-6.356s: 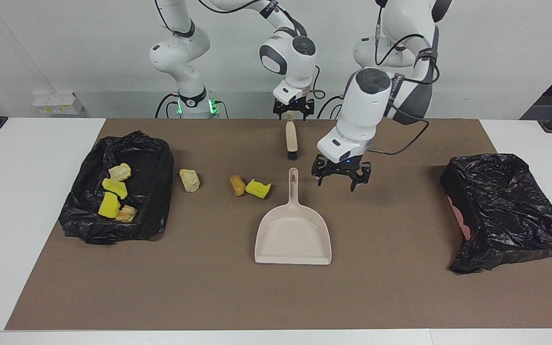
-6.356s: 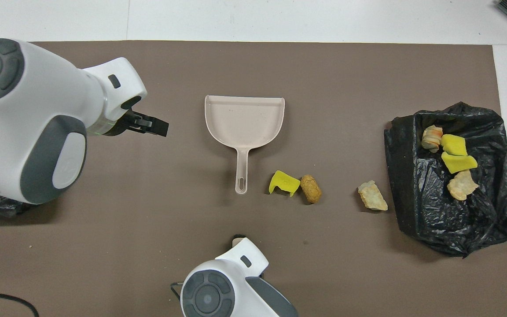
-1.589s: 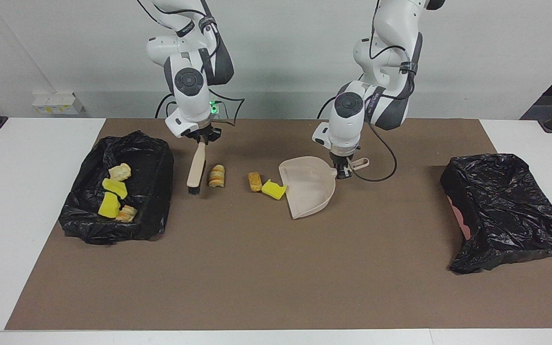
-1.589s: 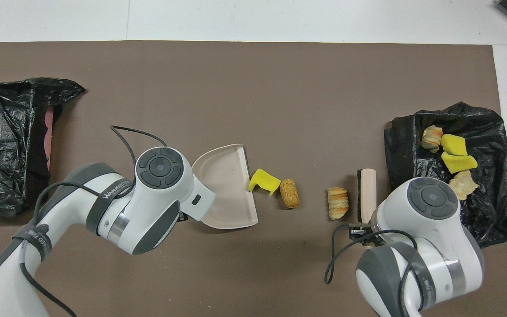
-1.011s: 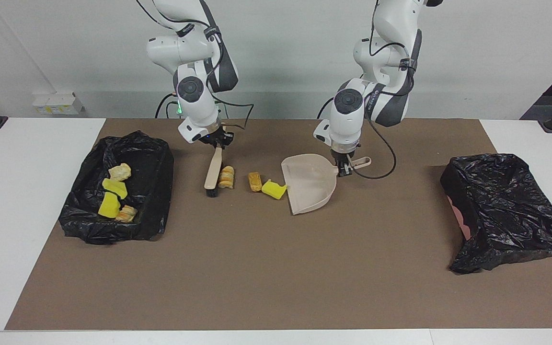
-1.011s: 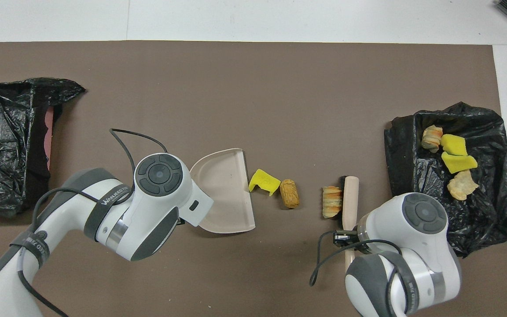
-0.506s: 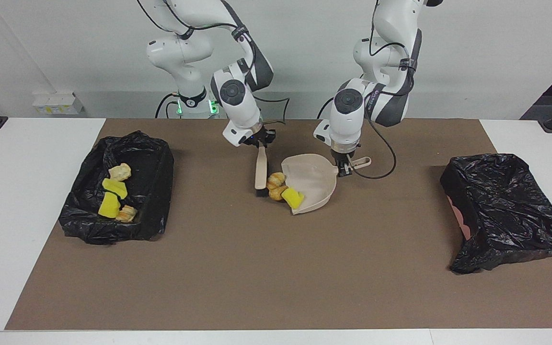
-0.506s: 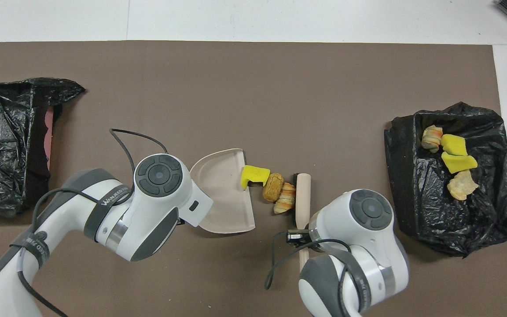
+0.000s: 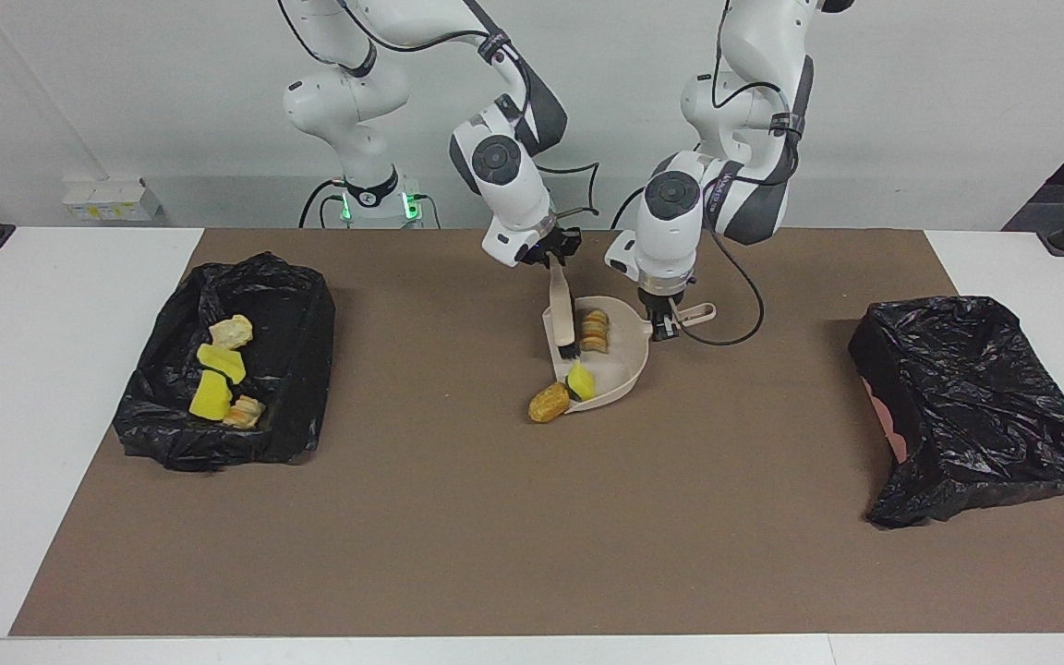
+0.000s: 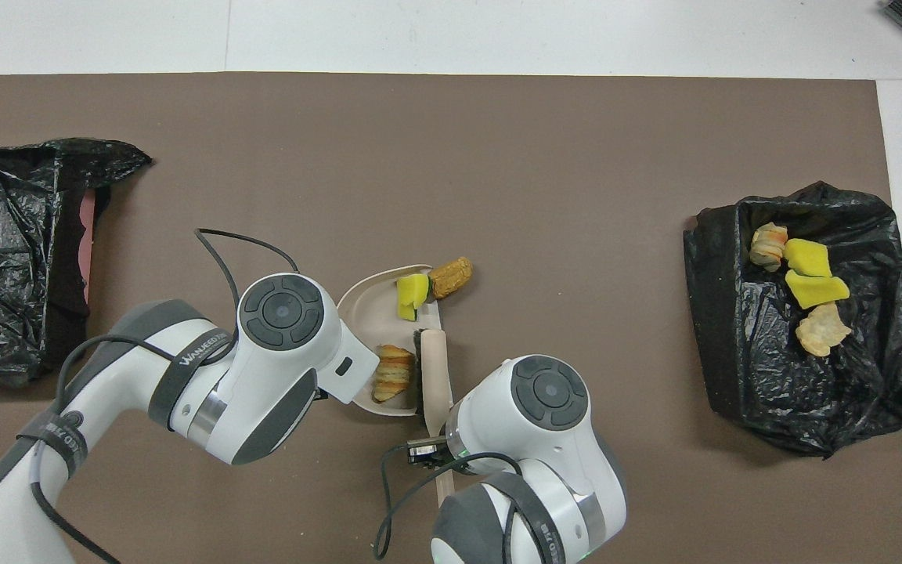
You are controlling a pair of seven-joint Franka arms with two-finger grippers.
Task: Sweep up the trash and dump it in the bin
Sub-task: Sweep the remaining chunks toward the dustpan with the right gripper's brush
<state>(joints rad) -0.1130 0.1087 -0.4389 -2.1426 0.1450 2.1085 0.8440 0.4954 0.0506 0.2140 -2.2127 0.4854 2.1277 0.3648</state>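
Note:
My left gripper [image 9: 664, 327] is shut on the handle of the beige dustpan [image 9: 622, 362], which lies tilted on the brown mat with its mouth toward the right arm's end. My right gripper [image 9: 552, 259] is shut on the beige brush [image 9: 562, 316], whose bristles stand inside the pan's mouth. Of the trash, a striped beige lump [image 9: 595, 331] lies in the pan beside the bristles. A yellow sponge piece [image 9: 581, 381] sits on the pan's lip. An orange-brown lump [image 9: 547, 404] lies on the mat just outside the lip. From overhead, the pan [image 10: 363, 301], sponge [image 10: 412, 293] and orange-brown lump [image 10: 451, 276] show; both arms hide their grippers.
A bin lined with a black bag [image 9: 296, 319] stands at the right arm's end and holds several trash pieces [image 9: 211, 399]. A second black-bagged bin [image 9: 966, 397] stands at the left arm's end. The mat's edge runs around the work area.
The right gripper carried the brush toward the dustpan, pushing the striped lump and the yellow sponge into its mouth. The orange-brown lump slipped past the lip, farther from the robots. The pan had first been moved and turned by the left gripper.

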